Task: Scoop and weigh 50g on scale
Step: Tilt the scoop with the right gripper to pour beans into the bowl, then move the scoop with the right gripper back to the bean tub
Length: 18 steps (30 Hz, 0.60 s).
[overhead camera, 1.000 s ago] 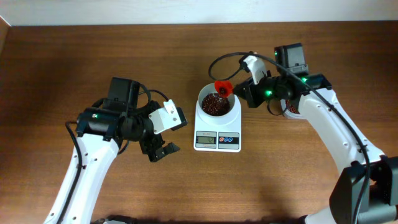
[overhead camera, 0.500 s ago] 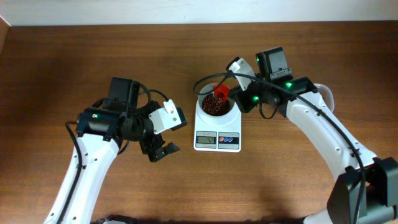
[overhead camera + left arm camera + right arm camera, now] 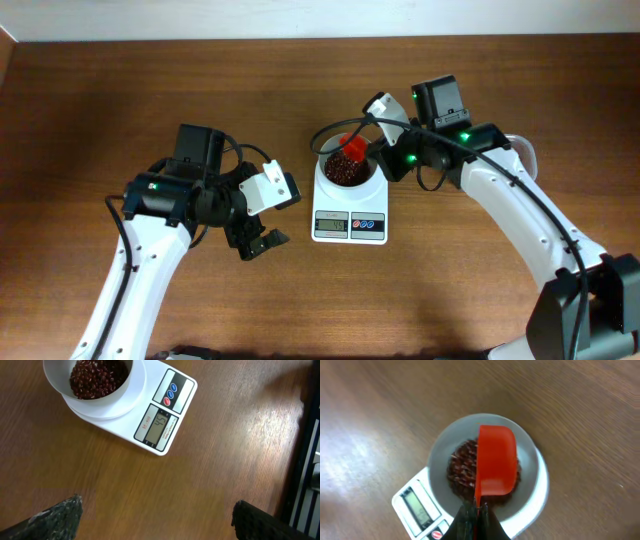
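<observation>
The scale screen reads 45; tiny print beside it is too small to read. Blue & red buttons sit next to the screen. The bench is dark brown wood, w/ a strip of white wall along its far edge. The scale sits near the middle of the bench, w/ a white bowl of dark red beans on top. The right tool is pressed together on the handle of a red scoop, which is over the bowl. The left tool is spread wide, holds nothing, & is near the scale's left side, not touching
</observation>
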Motion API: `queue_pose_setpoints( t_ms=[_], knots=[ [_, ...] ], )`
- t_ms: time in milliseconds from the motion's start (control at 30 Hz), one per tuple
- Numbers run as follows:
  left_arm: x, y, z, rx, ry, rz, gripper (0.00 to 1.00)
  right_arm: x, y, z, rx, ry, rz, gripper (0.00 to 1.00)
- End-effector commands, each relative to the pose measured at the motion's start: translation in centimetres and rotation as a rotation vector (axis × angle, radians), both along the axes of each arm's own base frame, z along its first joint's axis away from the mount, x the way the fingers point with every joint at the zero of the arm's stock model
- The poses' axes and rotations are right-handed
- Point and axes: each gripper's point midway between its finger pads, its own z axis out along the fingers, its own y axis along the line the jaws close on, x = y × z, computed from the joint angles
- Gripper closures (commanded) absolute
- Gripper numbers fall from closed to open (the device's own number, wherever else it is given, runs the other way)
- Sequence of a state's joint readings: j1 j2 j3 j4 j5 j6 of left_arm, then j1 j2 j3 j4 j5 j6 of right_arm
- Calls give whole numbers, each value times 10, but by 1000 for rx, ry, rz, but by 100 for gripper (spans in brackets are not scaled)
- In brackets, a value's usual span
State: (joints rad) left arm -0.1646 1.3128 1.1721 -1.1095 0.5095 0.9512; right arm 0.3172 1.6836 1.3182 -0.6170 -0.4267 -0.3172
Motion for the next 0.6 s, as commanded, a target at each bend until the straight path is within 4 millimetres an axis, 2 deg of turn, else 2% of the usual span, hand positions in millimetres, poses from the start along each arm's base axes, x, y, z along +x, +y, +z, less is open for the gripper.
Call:
queue_pose_setpoints(
  t_ms=[0,33,67,133,167,233,333,367,433,467,500,533,567],
  knots=[
    [-2,-3,1,-14,-6,-22,1,-4,7,21,43,-40,39,96],
    [-2,-3,1,-14,-6,-22,1,0,2,19,12,-54,20,96],
    [-2,-3,1,-14,-6,-22,1,8,-13,13,-54,-52,-72,96],
    [-2,-3,1,-14,-6,-22,1,0,0,18,18,-26,-28,96],
    [-2,-3,1,-14,-6,-22,1,1,-1,20,18,-33,-31,96],
    [-2,-3,1,-14,-6,-22,1,8,-8,40,47,-72,-76,96],
    [-2,-3,1,-14,-6,-22,1,12,-29,69,62,-131,-127,96],
    [-2,-3,1,-14,-6,-22,1,11,-52,78,39,-147,-186,96],
    [-2,-3,1,-14,-6,-22,1,6,-102,77,-79,-131,-332,96],
    [-2,-3,1,-14,-6,-22,1,-1,-131,73,-149,-106,-415,96],
    [-2,-3,1,-14,-6,-22,1,-7,-148,70,-190,-84,-459,96],
    [-2,-3,1,-14,-6,-22,1,-16,-173,62,-253,-34,-526,96],
    [-2,-3,1,-14,-6,-22,1,-23,-188,55,-282,9,-559,96]
  ],
)
